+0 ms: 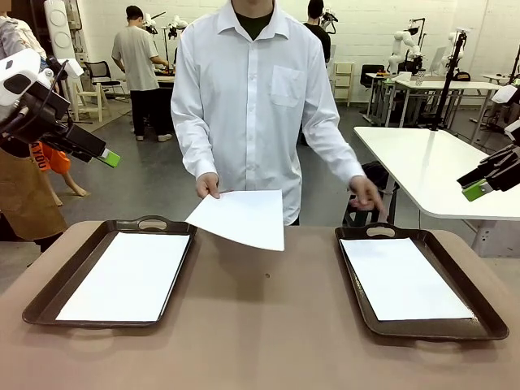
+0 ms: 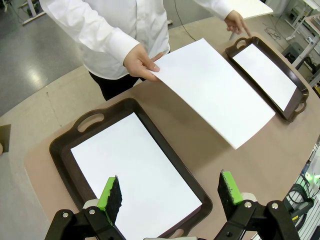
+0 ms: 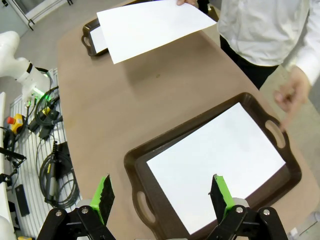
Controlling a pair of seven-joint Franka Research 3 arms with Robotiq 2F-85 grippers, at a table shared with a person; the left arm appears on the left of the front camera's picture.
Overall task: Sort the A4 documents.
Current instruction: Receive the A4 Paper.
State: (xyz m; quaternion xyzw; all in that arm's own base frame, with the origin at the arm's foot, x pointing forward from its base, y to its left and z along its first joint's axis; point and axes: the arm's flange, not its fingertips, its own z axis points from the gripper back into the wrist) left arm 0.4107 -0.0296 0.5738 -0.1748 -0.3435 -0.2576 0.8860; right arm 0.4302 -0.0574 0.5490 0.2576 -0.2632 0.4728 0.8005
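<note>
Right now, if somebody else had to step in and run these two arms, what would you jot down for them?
Left gripper: jaws open, empty, raised above the left dark brown tray.
Right gripper: jaws open, empty, raised at the right.
Person's hand holds one plain white A4 sheet out over the brown table.
Done: one white sheet lies in the left tray, one in the right tray.
Left: the held sheet still needs a tray.

A brown table [image 1: 268,325] is seen carrying two dark brown trays: the left tray [image 1: 49,296] and the right tray [image 1: 471,329], set well apart, each lined with a white sheet.
</note>
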